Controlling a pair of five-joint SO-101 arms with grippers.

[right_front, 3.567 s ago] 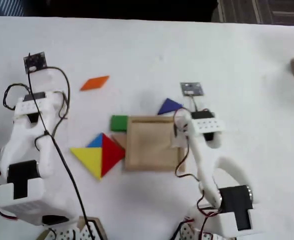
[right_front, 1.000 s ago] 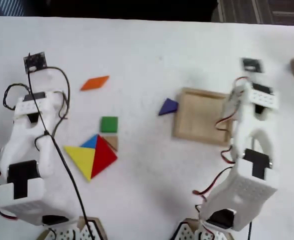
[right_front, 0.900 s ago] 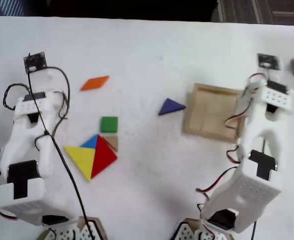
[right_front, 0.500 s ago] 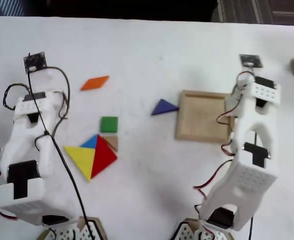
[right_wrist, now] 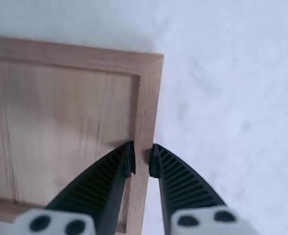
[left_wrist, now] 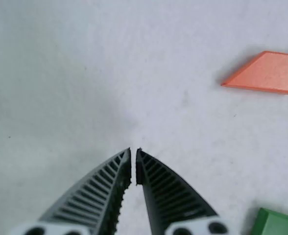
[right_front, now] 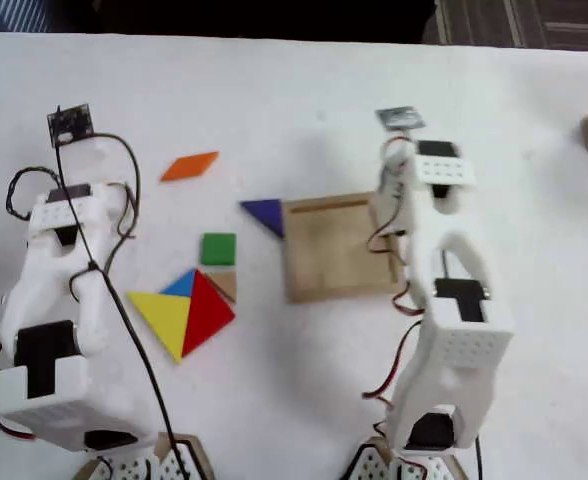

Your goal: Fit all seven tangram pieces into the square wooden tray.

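Square wooden tray: is lying mid-table, with the purple triangle touching its far left corner.
Right gripper: is pinching the tray's right rim, one finger inside and one outside.
Left gripper: is hovering over bare table with its fingers pressed together, holding nothing; the orange parallelogram is lying apart from it.

Ahead of the left jaws it's open desk, with the orange parallelogram farther ahead off to one side and the green square close beside them. The right jaws straddle the tray rim; open tray floor inside, purple triangle butting against its far side.
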